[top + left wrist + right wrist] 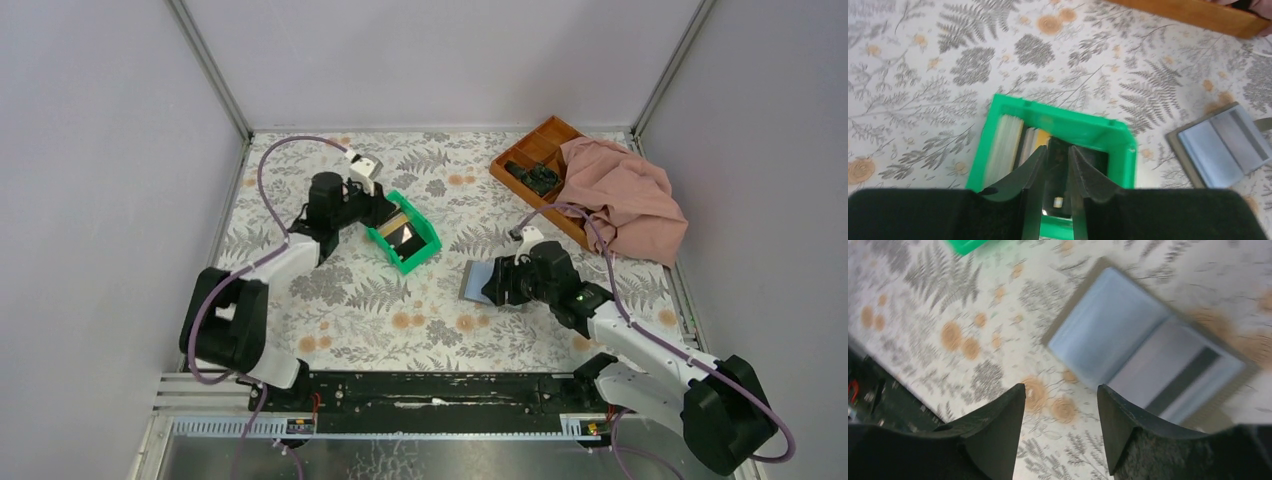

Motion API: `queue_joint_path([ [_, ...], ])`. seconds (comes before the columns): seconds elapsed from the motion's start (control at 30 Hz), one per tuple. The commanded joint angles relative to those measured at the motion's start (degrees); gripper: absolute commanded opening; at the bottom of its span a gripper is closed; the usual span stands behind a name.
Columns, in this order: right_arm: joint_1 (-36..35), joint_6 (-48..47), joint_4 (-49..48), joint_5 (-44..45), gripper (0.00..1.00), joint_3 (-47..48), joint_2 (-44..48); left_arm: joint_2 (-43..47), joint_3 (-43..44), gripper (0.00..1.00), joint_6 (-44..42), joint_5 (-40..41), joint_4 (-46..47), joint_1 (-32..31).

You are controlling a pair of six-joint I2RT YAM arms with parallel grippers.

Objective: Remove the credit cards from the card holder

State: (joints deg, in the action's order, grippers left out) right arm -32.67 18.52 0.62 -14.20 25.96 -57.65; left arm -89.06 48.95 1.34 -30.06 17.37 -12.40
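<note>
Seems drop-off at green bin point(1063, 117), left gripper point(1057, 150) narrowly parted, empty; next needs wide right gripper point(1060, 390) lowered onto card holder point(1108, 330)

The card holder point(477, 281) lies open and flat on the tabletop point(420, 330), pale blue-grey with a darker slot stripe inside. The credit cards point(1007, 147), whitish and tan, lie overlapping inside the green bin point(1063, 116).

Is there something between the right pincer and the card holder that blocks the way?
Nothing visible does. The right pincer is open, and the card holder lies unfolded just ahead of it. Only the patterned tabletop shows between them, though this view is blurred.
</note>
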Motion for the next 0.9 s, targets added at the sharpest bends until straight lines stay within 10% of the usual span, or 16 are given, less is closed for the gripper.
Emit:
queue_joint_path([
  [0.0, 0.4, 4.8, 4.3, 18.6, 0.59, 2.1, 1.8, 8.0, -4.3, 0.29, -0.5, 16.2, 6.4, -11.3],
  [0.2, 6.9, 9.6, 6.5, 20.7, 0.37, 2.2, 1.1, 10.8, -6.5, 0.45, 3.8, 29.5, 10.1, -28.6],
  [0.4, 9.8, 15.0, 2.4, 20.8, 0.05, -3.9, 5.9, 5.5, -1.9, 0.05, 9.6, 33.8, 5.5, -35.6],
  [0.67, 9.8, 17.2, -1.9, 17.0, 0.0, -7.6, 1.4, -1.1, -1.0, 0.0, 22.2, 36.5, 8.6, -38.8],
  [0.87, 10.0, 17.3, -3.0, 16.9, 0.0, -8.3, -2.6, -8.9, -1.7, 0.0, 31.8, 21.9, 15.1, -34.4],
])
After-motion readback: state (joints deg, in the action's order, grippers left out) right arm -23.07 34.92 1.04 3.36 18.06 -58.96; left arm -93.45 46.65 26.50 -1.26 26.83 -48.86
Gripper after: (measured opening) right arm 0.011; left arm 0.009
